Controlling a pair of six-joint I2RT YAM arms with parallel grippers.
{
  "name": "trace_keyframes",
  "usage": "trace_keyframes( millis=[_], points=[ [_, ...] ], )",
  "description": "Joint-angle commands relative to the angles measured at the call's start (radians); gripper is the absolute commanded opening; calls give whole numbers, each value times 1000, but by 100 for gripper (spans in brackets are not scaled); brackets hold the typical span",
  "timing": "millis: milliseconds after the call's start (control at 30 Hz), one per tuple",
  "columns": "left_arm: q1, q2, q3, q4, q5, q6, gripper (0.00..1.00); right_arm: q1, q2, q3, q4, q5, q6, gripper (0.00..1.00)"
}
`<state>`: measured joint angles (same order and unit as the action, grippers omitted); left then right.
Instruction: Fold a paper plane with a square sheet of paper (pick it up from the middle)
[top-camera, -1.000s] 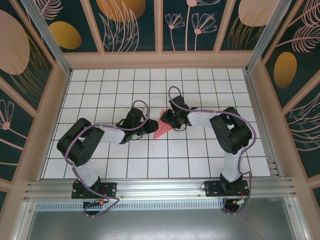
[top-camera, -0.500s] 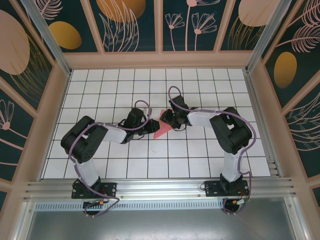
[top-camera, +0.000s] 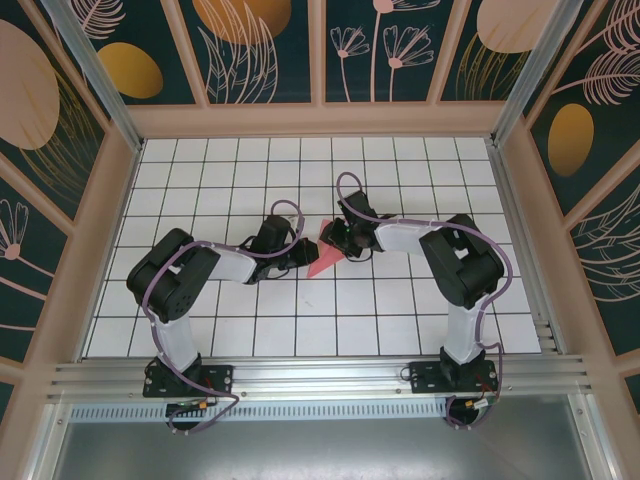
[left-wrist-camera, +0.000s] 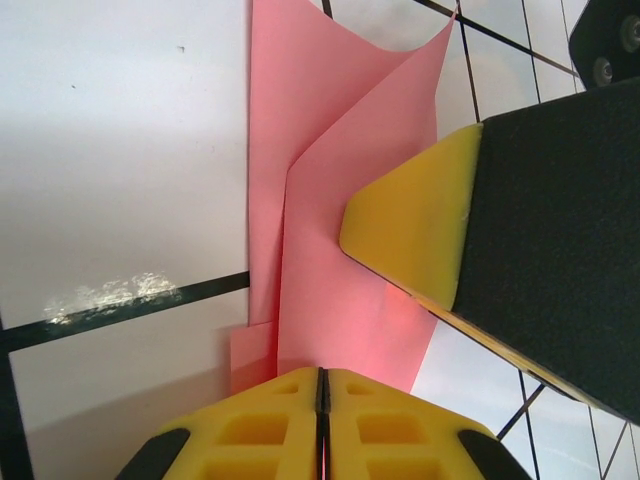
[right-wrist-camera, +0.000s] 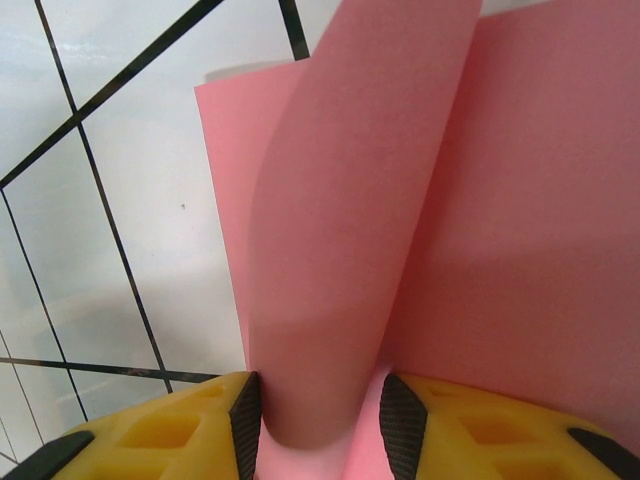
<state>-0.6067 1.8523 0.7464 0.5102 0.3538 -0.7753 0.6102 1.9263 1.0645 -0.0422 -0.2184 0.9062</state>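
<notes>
While your left tool (left-wrist-camera: 322, 375) clenched the sheet (left-wrist-camera: 320, 240) at frame bottom | right tool (right-wrist-camera: 318, 395) gaped around a curled flap | risk was tearing, from opposing pulls.

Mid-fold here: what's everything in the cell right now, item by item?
sheet of paper: one, salmon-pink, partly folded, table centre between the hands
table: one, white tiles with dark grid lines, under the sheet
wall panels: several, dark teal with peach plant patterns, around the table
rail: one, silver, near edge, carrying both bases
left arm: one, black and white, left side
right arm: one, black and white, right side
left hand: one, yellow, shut on the sheet's edge
right hand: one, yellow, fingers apart around a curled flap
</notes>
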Motion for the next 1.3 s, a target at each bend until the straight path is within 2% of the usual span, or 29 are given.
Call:
trace_keyframes(
  millis=[0,667,933,1267],
  points=[
    [8,9,-2,-29,-16,19,10,-6,130,-80,-166,69,-35,45],
    [9,30,7,-70,-22,28,10,-29,19,-166,-14,0,-129,48],
    [9,20,8,-60,-6,29,11,-31,64,-135,-113,78,-132,39],
    [18,-92,-21,10,-24,-12,17,-32,119,-109,-182,114,-112,35]
  ],
)
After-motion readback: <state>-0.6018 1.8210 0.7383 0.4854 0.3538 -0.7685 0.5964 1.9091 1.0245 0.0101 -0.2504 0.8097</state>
